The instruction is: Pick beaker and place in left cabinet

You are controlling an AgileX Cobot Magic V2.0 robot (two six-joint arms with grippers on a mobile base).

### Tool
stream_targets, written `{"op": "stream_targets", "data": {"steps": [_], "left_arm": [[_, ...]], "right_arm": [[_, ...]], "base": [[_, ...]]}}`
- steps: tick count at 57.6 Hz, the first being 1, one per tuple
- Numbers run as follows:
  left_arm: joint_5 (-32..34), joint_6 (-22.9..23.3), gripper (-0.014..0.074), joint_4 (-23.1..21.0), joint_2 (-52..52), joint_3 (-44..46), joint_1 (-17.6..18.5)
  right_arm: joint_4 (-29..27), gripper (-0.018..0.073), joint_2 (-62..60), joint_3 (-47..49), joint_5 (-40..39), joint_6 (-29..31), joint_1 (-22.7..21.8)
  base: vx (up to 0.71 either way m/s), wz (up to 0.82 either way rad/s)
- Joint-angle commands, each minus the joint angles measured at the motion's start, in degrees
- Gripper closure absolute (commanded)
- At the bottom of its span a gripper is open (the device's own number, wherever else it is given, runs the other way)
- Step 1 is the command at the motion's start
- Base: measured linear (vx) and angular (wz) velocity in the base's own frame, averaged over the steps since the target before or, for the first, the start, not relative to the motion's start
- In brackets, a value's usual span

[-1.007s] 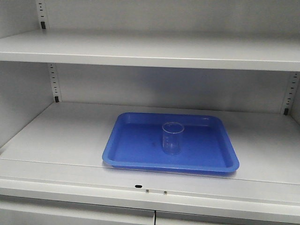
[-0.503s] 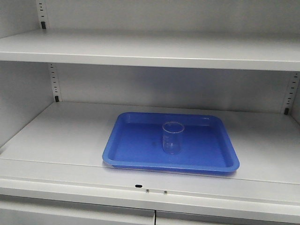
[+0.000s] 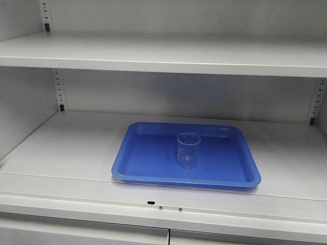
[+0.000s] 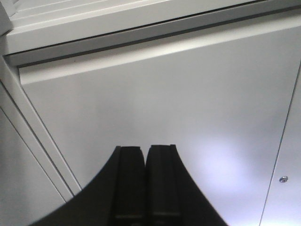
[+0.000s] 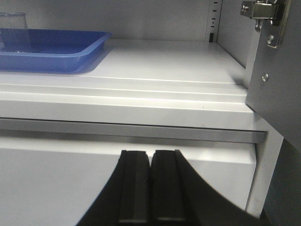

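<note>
Cabinet shelf [image 3: 71, 148], beaker [image 3: 187, 150] upright, hands [image 5: 150, 186] below

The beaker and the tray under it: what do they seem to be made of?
The beaker looks like clear glass or clear plastic: the blue shows through its walls. The tray looks like moulded blue plastic, smooth with a soft sheen and rounded rim.
</note>
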State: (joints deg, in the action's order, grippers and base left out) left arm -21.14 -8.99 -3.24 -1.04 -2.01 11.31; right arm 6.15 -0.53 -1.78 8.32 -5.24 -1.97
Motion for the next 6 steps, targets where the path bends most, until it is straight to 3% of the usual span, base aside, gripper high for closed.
{"op": "stream_targets", "data": {"steps": [1, 6], "left_arm": [[4.66, 0.07, 0.0603, -0.29, -0.52, 1.07, 0.32], [4.66, 0.07, 0.0603, -0.29, -0.52, 1.07, 0.32]], "right_arm": [[0.77, 0.0568, -0.71, -0.16, -4.72, 0.47, -0.16], [0.77, 0.0568, -0.71, -0.16, -4.72, 0.47, -0.16]], "base": [[0.00, 0.00], [0.00, 0.00]]}}
